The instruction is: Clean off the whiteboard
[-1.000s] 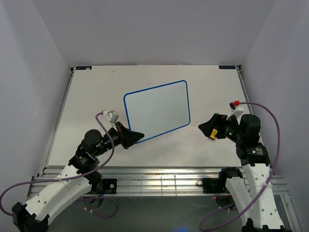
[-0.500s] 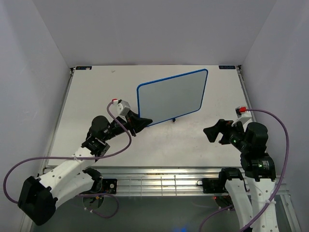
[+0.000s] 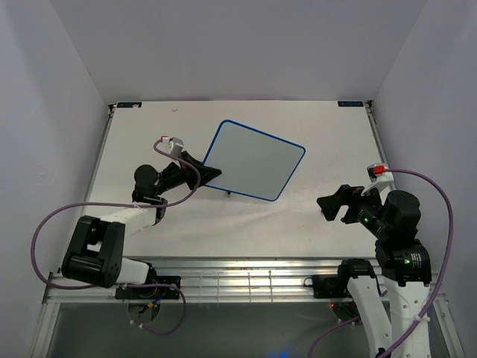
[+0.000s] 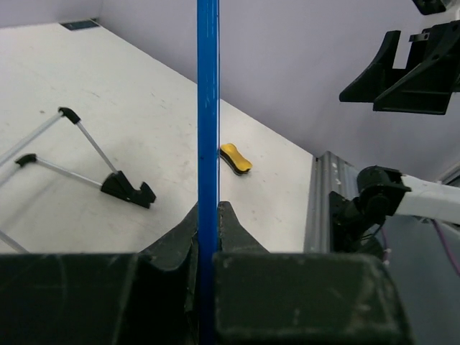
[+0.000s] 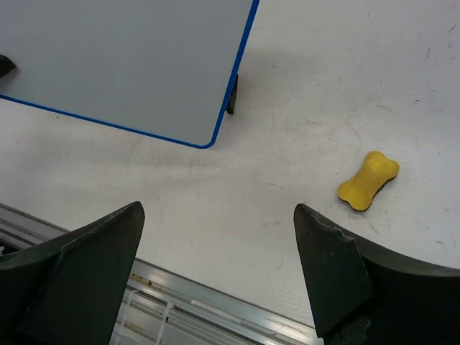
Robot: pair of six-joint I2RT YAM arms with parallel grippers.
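Observation:
The whiteboard point(image 3: 255, 170) has a thin blue frame and a blank white face. It is tilted up at mid table, with one black foot point(image 5: 231, 104) under its near edge. My left gripper point(image 3: 215, 173) is shut on the board's left edge. The left wrist view shows the blue frame point(image 4: 208, 108) edge-on between the fingertips point(image 4: 228, 215). My right gripper point(image 3: 334, 205) is open and empty, above the table to the right of the board point(image 5: 129, 65). The yellow eraser point(image 5: 368, 181) lies on the table beside it and also shows in the left wrist view point(image 4: 236, 158).
The board's thin metal stand legs with a black foot point(image 4: 126, 188) show in the left wrist view. An aluminium rail point(image 3: 253, 268) runs along the table's near edge. White walls stand close on the left, back and right.
My left gripper has swung the board back and slightly right. My right gripper was open a second ago and still is; the yellow eraser lies on the table.

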